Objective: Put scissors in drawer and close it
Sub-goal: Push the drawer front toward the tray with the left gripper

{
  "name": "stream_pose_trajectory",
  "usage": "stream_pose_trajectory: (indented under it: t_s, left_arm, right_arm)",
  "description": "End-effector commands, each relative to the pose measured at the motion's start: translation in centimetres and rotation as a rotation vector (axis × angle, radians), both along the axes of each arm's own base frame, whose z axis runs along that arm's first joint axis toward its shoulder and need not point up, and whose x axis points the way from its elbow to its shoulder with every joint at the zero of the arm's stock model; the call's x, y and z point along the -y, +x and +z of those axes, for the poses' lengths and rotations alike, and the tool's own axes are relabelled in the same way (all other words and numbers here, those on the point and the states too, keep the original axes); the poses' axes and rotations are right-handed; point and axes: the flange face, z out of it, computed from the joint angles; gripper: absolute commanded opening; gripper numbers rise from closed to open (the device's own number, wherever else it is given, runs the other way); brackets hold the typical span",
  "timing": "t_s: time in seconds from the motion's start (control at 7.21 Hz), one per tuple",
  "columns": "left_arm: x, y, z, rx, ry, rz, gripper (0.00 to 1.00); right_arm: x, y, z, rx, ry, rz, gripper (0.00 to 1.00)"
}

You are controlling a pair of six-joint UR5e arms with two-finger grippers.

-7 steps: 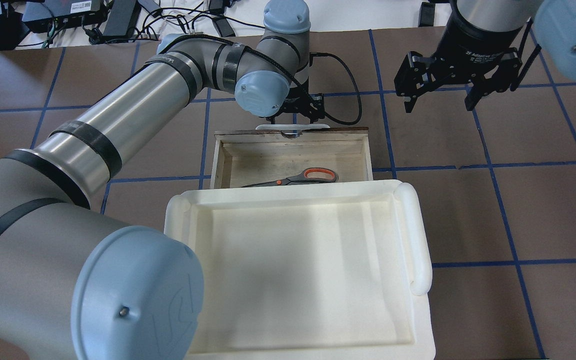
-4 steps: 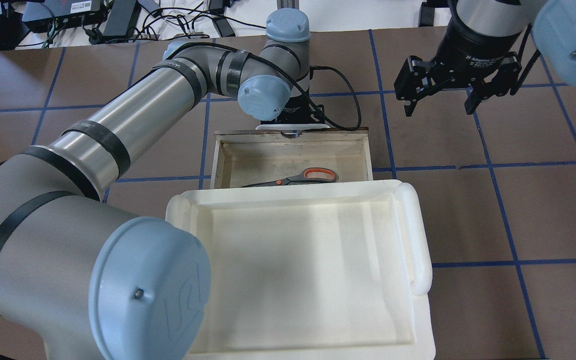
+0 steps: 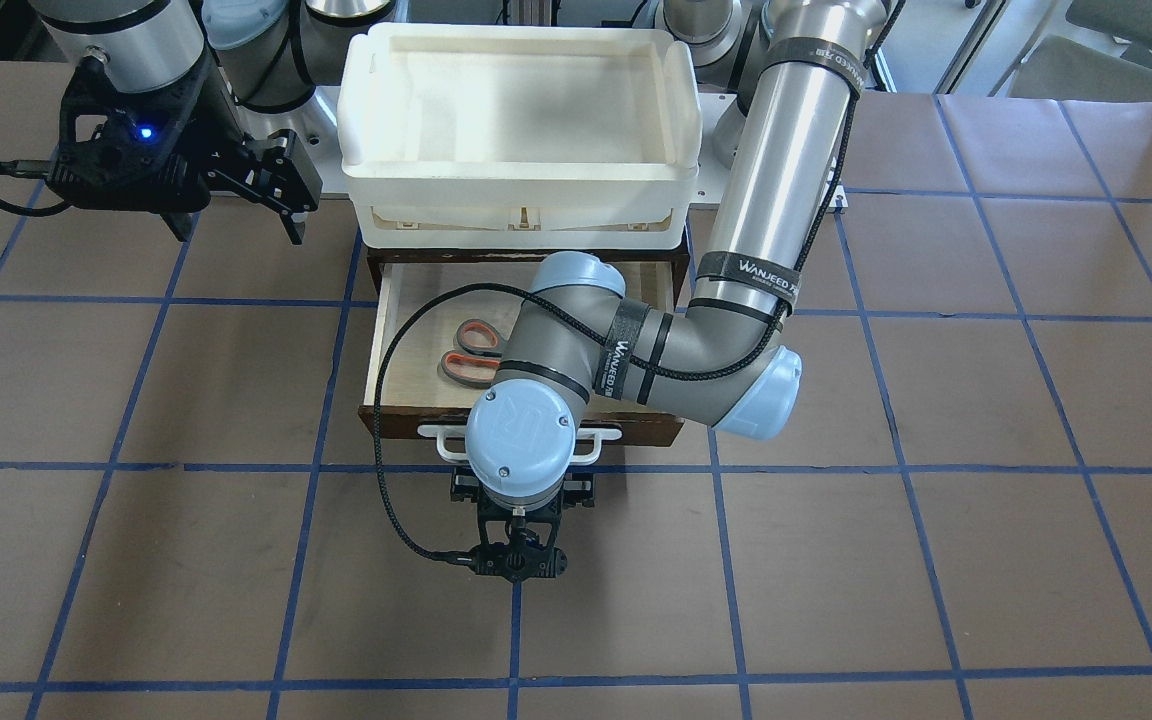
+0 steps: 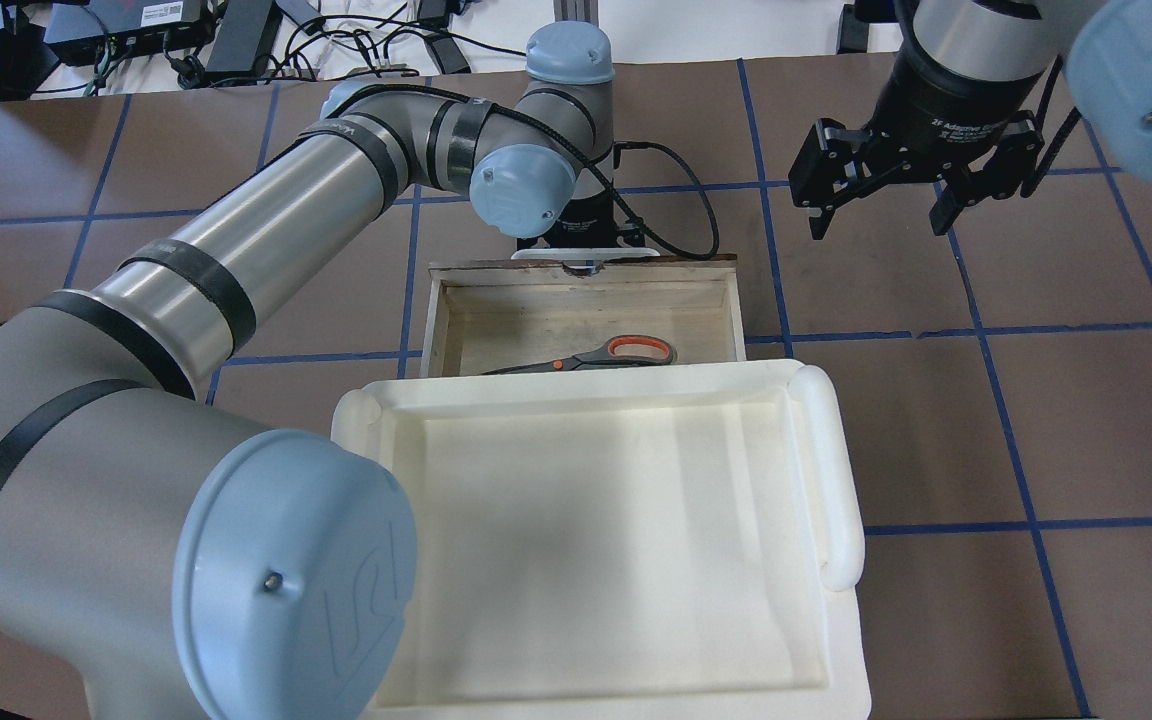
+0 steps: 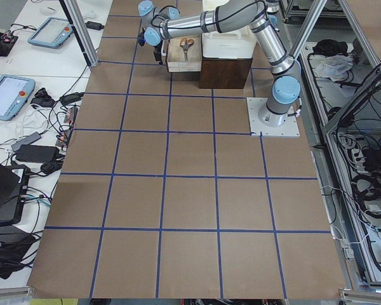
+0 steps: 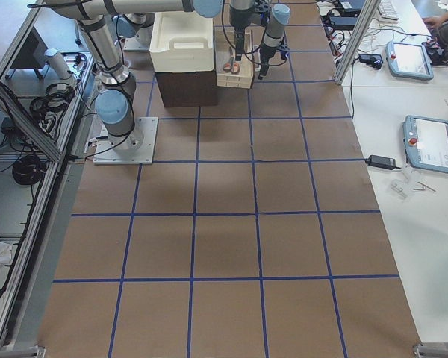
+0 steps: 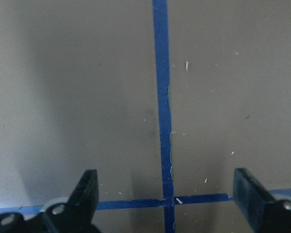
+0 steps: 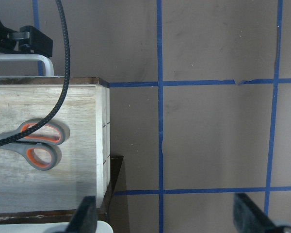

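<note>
The scissors [image 4: 596, 354] lie flat inside the open drawer [image 4: 496, 328], handles toward the right of the overhead view, wholly within its walls, so the putting-in part looks done and the closing is the step in hand. The left gripper [image 7: 166, 184] hangs fingers-down just in front of the drawer's handle [image 3: 441, 441], near the middle of the front-facing view; its fingers are spread wide with nothing between them but table [image 4: 1036, 400]. The right gripper [image 4: 878, 225] hovers in the upper right of the overhead view, also spread and empty, well apart from the drawer. To close well, the left gripper should likely meet the dark front at its middle, by the handle, and push straight along the drawer's run toward the tray [image 4: 826, 470] that sits on top of the housing; an off-centre push could skew the drawer and jam it. The black cable [image 3: 383, 400] loops over the open drawer in the front-facing view and could get pinched, so it needs watching. The table is brown matting crossed by blue tape lines [image 7: 161, 97], flecked with pale specks. In the side views aluminium posts, white benches with tablets [image 6: 433, 145] and loose leads ring the table
</note>
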Motion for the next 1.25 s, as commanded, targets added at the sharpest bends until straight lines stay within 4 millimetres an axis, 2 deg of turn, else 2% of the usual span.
stream_pose_trajectory:
  t_s: [0.0,0.69,1.11]
  left_arm:
    - [-0.8,0.0,0.5,0.018,0.041,0.024,1.00]
    - [-3.5,-1.7,4.2,-0.015,0.086,0.016,1.00]
    - [-5.2,-1.7,5.9,-0.009,0.112,0.067,1.00]
  right_arm:
    - [0.0,0.0,0.0,-0.001,0.000,0.000,1.00]
    - [0.0,0.0,-0.1,0.001,0.001,0.000,1.00]
    - [0.0,0.0,0.0,-0.001,0.000,0.000,1.00]
